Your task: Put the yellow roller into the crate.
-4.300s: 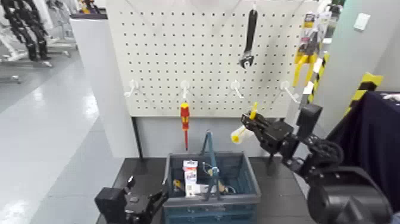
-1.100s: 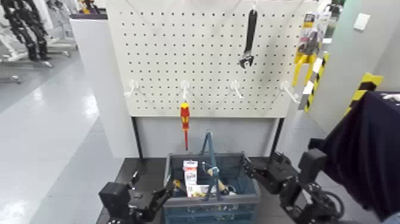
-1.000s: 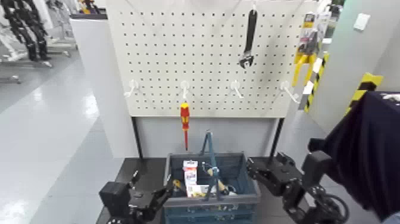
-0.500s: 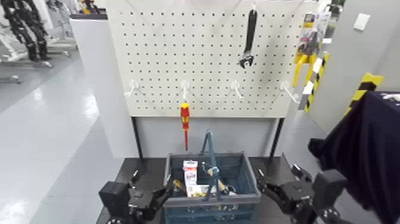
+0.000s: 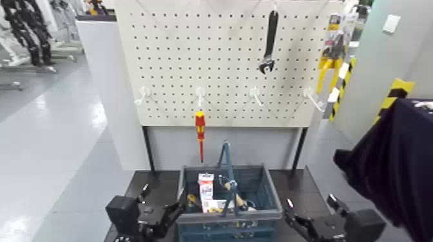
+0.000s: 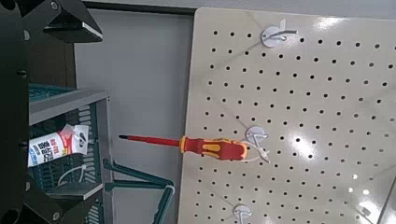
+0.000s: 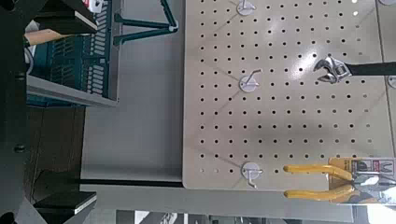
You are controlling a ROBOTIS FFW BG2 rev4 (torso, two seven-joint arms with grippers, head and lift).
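Roller drop looks done, right arm backed off.
Earlier the right gripper (image 5: pixel 310 201) had the yellow roller (image 5: pixel 241 200) up at centre-right; now I have its fingers spread, empty, lower right. Roller appears to be in the crate (image 5: pixel 279 211), bottom centre, partly hidden. Left gripper (image 5: pixel 164 197) idles open, lower left.

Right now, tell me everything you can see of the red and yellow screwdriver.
The screwdriver has a red handle with yellow patches, glossy and plastic-looking, and a slim red shaft ending in a dark tip. It hangs upright, tip down, from a white hook on the pegboard, attached at its handle end. The tip hangs above the crate, behind it as seen from the head. Neither gripper touches it.
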